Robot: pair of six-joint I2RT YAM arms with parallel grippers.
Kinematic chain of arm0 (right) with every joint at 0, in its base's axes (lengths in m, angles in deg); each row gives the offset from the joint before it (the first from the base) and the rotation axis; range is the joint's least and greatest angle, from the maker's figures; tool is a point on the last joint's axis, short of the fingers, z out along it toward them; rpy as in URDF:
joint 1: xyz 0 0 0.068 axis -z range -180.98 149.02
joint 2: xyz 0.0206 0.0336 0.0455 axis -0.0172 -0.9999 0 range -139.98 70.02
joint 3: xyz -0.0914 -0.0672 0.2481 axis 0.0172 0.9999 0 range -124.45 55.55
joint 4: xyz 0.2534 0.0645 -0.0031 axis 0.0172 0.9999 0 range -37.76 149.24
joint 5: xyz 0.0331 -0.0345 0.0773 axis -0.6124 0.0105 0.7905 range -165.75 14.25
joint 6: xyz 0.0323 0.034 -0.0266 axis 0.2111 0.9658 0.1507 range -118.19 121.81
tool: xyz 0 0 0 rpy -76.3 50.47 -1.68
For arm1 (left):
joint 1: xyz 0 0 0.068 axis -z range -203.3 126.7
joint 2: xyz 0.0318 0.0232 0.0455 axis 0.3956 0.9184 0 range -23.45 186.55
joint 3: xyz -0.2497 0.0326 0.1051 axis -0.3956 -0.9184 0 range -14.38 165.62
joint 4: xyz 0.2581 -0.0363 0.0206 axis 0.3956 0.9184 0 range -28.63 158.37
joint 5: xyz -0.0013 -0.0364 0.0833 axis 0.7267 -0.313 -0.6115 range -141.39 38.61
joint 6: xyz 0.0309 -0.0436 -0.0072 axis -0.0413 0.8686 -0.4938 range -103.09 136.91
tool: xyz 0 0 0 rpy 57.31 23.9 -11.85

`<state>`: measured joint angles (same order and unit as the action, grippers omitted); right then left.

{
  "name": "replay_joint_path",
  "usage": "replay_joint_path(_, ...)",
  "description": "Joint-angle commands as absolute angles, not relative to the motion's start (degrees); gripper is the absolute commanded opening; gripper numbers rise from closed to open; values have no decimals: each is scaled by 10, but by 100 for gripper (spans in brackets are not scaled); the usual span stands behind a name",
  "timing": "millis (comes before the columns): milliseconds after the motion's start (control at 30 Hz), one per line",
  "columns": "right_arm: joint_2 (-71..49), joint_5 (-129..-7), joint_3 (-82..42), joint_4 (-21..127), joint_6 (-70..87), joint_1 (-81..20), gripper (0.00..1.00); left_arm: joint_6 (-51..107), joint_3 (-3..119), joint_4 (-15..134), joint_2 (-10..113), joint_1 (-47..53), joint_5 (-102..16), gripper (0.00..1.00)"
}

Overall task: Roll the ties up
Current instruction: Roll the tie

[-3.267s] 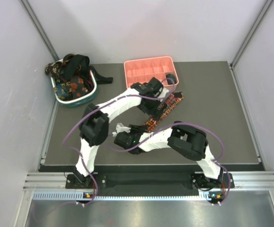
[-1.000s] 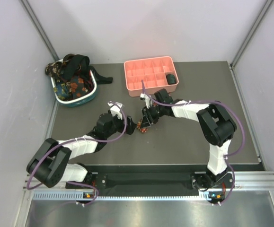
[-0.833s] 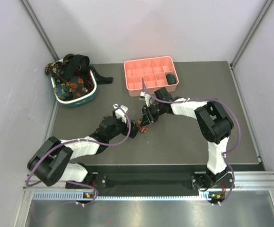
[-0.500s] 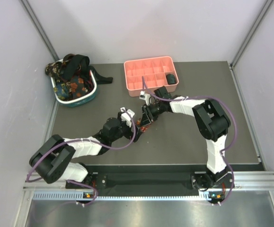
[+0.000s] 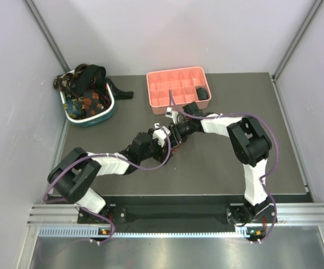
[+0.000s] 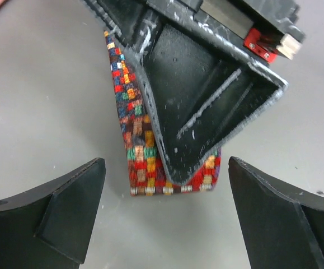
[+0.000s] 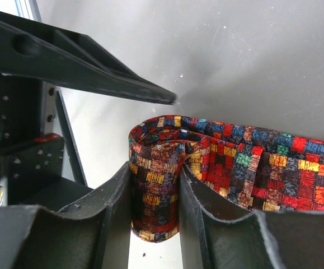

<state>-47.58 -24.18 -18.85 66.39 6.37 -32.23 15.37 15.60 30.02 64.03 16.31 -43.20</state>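
Spread wide, the left gripper (image 6: 166,168) shows its two dark fingers at the bottom corners of its own wrist view, touching nothing. Between and beyond them the plaid tie (image 6: 129,140) stands on edge on the grey table (image 6: 38,112), with the other arm's black finger (image 6: 206,101) laid against its face. In the right wrist view we see the right gripper (image 7: 153,196) pinching the wound end of that tie. The coil is squeezed between both pads, and a flat run of plaid leads off to the right edge, so we cannot tell how much is unrolled. One finger of the left gripper crosses the upper left there, near the coil but apart from it. From the top external camera the two grippers meet nose to nose at mid-table, just in front of the pink tray (image 5: 176,72), and they hide nearly all of the tie. The remaining ties (image 5: 86,89) are heaped in the teal-and-white basket (image 5: 89,120) at the far left, well apart. One tray compartment holds a small dark bundle (image 5: 202,93), too small for us to identify. We judge the rolling of this tie to be at an early stage, with a handover or steadying in hand. As we read it, the next move calls for the left jaws to close across the coil's sides, squarely enough that the turns do not spring loose when the right pads let go.
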Motion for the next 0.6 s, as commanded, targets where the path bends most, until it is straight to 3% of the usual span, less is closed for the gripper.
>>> replay_joint_path(0, -489, -300, -200, 668, 36, -316, 25, 135, 196, 314, 667, 169, -422, 95)
replay_joint_path(267, -482, -313, -199, 673, 32, -316, 25, 132, 228, 334, 714, 173, -445, 88)
replay_joint_path(567, -479, -315, -193, 665, 37, -311, 30, 136, 198, 302, 708, 173, -467, 66)
